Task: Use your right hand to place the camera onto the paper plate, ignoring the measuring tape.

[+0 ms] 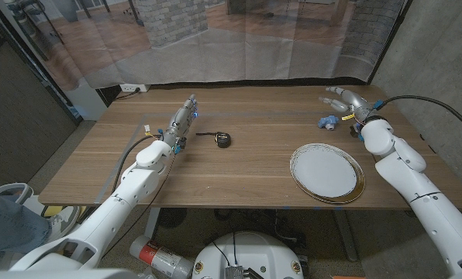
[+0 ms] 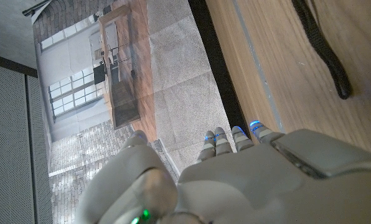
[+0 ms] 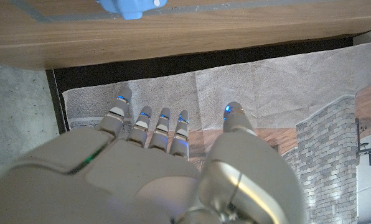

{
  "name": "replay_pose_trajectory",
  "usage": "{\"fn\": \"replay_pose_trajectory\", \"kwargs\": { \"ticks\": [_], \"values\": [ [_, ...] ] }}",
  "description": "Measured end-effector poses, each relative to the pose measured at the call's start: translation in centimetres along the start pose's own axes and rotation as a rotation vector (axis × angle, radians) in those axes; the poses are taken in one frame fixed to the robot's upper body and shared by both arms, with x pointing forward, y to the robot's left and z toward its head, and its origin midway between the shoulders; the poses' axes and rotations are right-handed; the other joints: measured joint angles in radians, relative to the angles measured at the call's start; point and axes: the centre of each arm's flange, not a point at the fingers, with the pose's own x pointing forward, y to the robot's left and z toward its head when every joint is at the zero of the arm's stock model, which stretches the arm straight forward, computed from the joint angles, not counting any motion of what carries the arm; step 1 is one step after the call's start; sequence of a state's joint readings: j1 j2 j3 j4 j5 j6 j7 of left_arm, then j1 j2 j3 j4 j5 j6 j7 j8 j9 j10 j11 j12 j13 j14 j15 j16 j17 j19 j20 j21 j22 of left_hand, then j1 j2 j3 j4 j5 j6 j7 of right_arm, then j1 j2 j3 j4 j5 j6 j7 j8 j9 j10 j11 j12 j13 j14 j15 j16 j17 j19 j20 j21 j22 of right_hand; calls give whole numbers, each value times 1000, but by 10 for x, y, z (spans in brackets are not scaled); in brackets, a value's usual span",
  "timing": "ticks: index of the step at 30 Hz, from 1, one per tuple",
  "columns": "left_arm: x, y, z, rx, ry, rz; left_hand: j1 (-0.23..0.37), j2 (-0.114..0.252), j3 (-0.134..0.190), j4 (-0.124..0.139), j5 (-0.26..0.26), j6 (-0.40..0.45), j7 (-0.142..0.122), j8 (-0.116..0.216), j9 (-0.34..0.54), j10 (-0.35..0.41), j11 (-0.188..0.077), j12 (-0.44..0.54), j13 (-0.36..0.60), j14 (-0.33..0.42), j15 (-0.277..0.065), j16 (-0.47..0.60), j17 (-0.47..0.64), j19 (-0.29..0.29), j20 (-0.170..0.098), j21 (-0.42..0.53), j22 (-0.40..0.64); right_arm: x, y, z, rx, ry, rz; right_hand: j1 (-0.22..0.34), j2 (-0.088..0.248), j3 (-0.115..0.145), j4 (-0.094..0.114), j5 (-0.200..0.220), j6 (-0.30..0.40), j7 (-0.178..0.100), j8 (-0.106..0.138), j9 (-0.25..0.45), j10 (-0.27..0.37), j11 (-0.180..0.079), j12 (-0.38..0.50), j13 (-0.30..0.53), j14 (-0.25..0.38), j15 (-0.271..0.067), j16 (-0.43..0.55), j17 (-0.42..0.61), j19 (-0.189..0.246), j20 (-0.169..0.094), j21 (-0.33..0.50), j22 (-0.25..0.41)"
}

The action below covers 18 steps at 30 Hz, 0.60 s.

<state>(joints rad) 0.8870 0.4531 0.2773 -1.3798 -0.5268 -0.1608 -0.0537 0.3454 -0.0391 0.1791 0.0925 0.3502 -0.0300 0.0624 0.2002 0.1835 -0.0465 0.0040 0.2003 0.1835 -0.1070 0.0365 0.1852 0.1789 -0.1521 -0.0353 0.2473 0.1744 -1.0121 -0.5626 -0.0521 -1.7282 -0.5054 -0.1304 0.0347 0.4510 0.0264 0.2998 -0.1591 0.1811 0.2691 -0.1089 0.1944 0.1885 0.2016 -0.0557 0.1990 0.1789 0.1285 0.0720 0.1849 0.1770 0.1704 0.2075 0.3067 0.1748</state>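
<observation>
Right hand (image 1: 346, 99): raised at the far right corner of the surface (image 1: 246, 167), fingers (image 3: 164, 121) extended and apart, released, grasping nothing.

Camera (image 1: 327, 121): a small blue item, resting on the surface just beside the right hand, on its near side toward the robot. It is not in contact with the hand. In the right wrist view the blue camera (image 3: 133, 7) lies on the wood beyond the fingertips.

Paper plate (image 1: 326, 172): lies flat on the surface, nearer the robot than the right hand and the camera, well apart from both, beside the right forearm.

Measuring tape (image 1: 224, 139): dark, near the middle of the surface, well to the left of the right hand.

Left hand (image 1: 184, 119): raised well above the surface just beside the measuring tape, fingers (image 2: 236, 138) straight and close together, holding nothing.
</observation>
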Motion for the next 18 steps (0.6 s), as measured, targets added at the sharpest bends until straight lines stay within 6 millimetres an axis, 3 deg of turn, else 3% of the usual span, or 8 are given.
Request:
{"fn": "replay_pose_trajectory", "kwargs": {
  "ticks": [4, 10, 18],
  "values": [
    [-1, 0, -1, -1, 2, 0, 0, 0, 0, 0, 0, 0, 0, 0, 0, 3, 3, 0, 0, 0, 0, 0, 0, 0, 0, 0, 0, 1, -1, 1, -37, 12, 21, 8, -7, 2, -2, 4, -18, -4, -4, 0, -15, -3, -2, 0, -5, 5, -4, 0, 4, 3, -4, 0],
    [-1, 0, -1, -2, 2, 0, 0, 0, 0, 0, 0, 5, 5, 0, 0, 3, 3, 0, 0, 0, 0, 0, 0, 0, 0, 0, 0, 3, -3, 4, -79, 23, 43, 35, -24, 5, -5, 8, -71, 2, -17, 0, -43, 15, -7, 5, -22, 14, -4, 0, 6, 6, -18, 0],
    [-3, -1, -1, -4, 0, 1, 4, 4, -3, -3, 0, 5, 5, 0, 0, 3, 3, 0, 0, -4, 3, 0, 0, 0, 0, -8, 4, 5, -4, 3, -129, 48, 71, 51, -30, 5, -5, 12, -95, 6, -17, 0, -65, 18, -7, 5, -34, 16, -4, 0, 13, 5, -23, 0]
  ]
}}
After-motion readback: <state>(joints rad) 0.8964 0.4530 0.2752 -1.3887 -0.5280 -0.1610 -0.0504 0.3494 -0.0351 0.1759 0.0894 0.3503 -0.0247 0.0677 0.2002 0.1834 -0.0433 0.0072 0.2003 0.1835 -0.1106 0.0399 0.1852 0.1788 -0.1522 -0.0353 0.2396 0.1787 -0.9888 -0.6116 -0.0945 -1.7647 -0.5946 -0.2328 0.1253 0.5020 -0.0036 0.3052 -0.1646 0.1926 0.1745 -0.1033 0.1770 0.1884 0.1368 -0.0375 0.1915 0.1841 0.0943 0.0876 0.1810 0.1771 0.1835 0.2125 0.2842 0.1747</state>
